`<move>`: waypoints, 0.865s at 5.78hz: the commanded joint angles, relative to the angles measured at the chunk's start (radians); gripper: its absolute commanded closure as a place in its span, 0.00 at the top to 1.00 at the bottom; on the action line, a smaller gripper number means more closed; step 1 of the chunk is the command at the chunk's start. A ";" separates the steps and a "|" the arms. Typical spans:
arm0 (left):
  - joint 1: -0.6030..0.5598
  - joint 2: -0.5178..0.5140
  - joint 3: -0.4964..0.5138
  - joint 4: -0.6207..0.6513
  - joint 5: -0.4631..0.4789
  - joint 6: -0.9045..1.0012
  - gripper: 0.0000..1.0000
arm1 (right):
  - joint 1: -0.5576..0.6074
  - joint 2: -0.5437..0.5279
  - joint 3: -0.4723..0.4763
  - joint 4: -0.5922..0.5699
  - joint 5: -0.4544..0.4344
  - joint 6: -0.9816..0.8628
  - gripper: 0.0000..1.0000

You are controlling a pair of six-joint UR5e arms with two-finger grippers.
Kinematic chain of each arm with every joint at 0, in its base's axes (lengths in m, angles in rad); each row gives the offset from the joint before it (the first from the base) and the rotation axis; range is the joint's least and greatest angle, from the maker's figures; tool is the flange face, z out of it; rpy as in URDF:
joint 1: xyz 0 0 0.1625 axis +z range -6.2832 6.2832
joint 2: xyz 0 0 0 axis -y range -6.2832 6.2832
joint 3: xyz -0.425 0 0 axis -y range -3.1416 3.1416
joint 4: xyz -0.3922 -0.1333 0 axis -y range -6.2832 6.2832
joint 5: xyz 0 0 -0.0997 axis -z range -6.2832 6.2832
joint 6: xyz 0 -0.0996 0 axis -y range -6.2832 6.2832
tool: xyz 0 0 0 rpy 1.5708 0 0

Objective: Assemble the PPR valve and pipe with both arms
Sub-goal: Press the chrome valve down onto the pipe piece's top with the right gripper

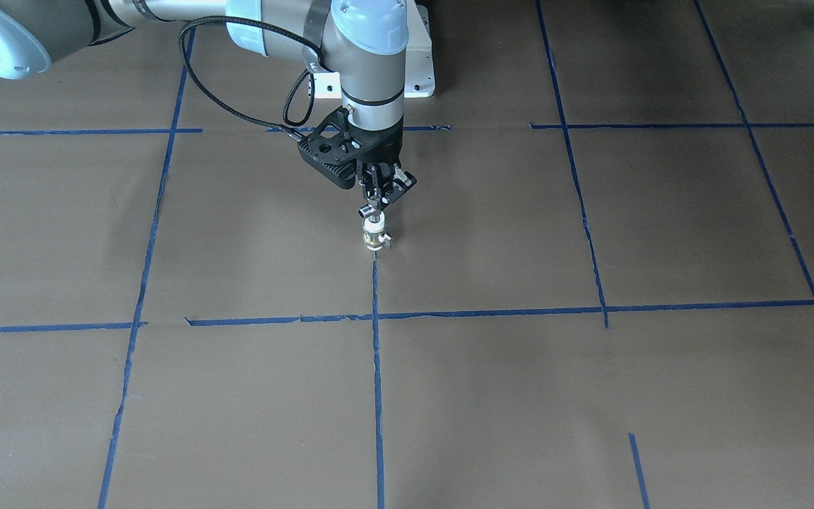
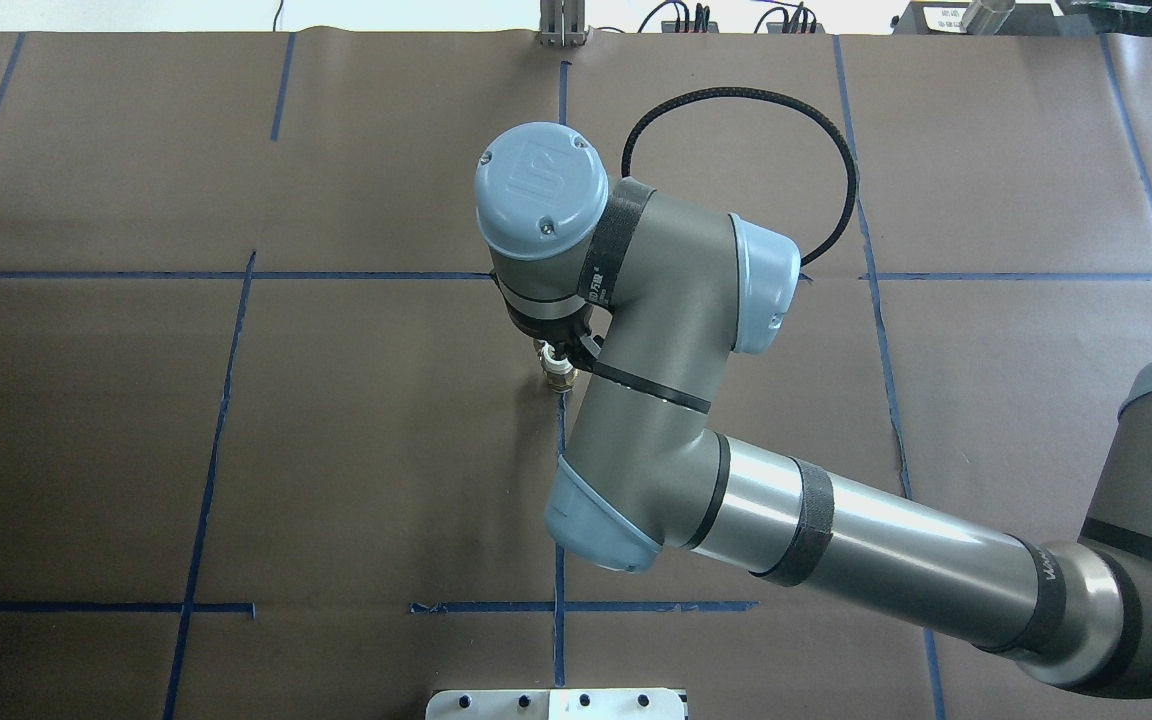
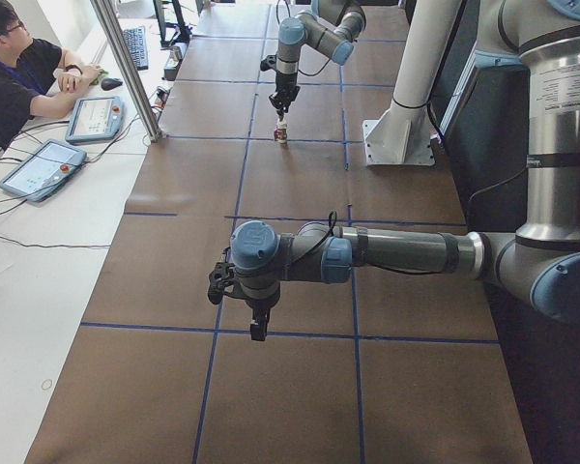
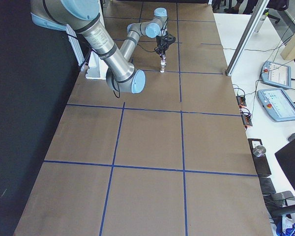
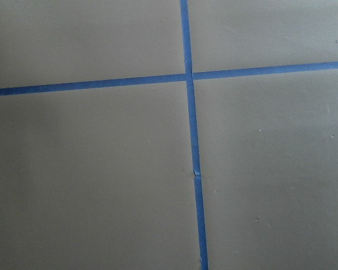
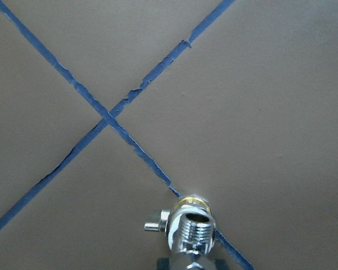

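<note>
My right gripper (image 1: 377, 196) points straight down near the table's middle and is shut on the pipe (image 1: 367, 211), a small chrome threaded fitting. The pipe sits on top of the PPR valve (image 1: 374, 237), which stands upright on a blue tape line with its white end up and its brass part below. The right wrist view shows the pipe's threaded stub (image 6: 192, 229) with the valve's brass rim and side lever (image 6: 154, 226) beneath. In the overhead view the valve (image 2: 556, 375) peeks out under the wrist. My left gripper (image 3: 258, 327) hovers over bare table far from the parts; I cannot tell whether it is open or shut.
Brown paper with a blue tape grid (image 1: 376, 367) covers the table. The white pedestal base (image 1: 417, 67) stands behind the right gripper. An operator (image 3: 19, 77) with tablets sits beyond the table's far edge, by a metal post (image 3: 126, 72).
</note>
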 commanded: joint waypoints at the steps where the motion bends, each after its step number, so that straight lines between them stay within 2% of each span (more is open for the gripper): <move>1: 0.002 0.000 0.001 0.000 0.000 0.000 1.00 | -0.005 -0.003 -0.002 0.000 0.000 -0.005 0.00; 5: 0.000 -0.002 0.000 0.000 0.000 0.000 1.00 | -0.013 -0.011 -0.007 0.000 -0.001 -0.008 0.00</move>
